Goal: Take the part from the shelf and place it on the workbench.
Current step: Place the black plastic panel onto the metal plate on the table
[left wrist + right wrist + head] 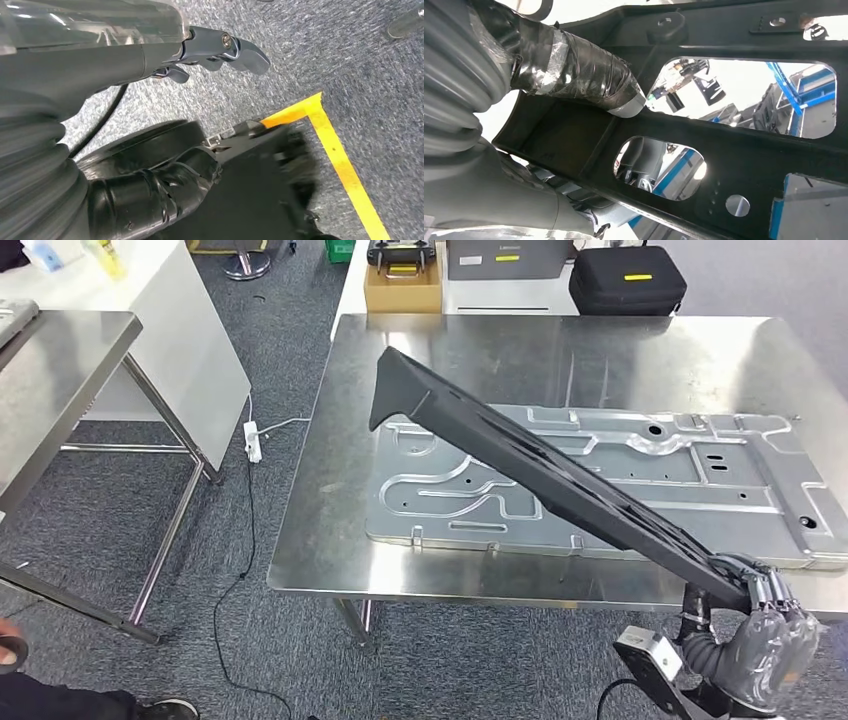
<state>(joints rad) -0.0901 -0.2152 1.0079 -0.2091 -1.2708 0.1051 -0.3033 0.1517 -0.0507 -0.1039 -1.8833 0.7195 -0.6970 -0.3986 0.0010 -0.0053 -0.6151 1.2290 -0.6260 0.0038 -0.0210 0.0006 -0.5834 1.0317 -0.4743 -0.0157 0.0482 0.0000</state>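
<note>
A long black frame part (pixel 520 455) slants over the steel workbench (pixel 600 350), its far end raised above the bench's left half. My right hand (pixel 765 635) grips the part's near end, off the bench's front right edge. In the right wrist view my taped thumb (pixel 584 75) presses on the part (pixel 724 135), which has cut-out windows and holes. Under the part, a silver stamped metal panel (pixel 680 475) lies flat on the bench. My left hand (pixel 225 50) hangs over the carpet with its fingers loose, holding nothing.
A second steel table (pixel 60 370) and a white panel (pixel 190 330) stand to the left, with a power strip (pixel 253 440) and cable on the carpet between. Behind the bench sit a black case (pixel 627 280) and a cardboard box (pixel 403 285). Yellow floor tape (pixel 340 160) marks the carpet.
</note>
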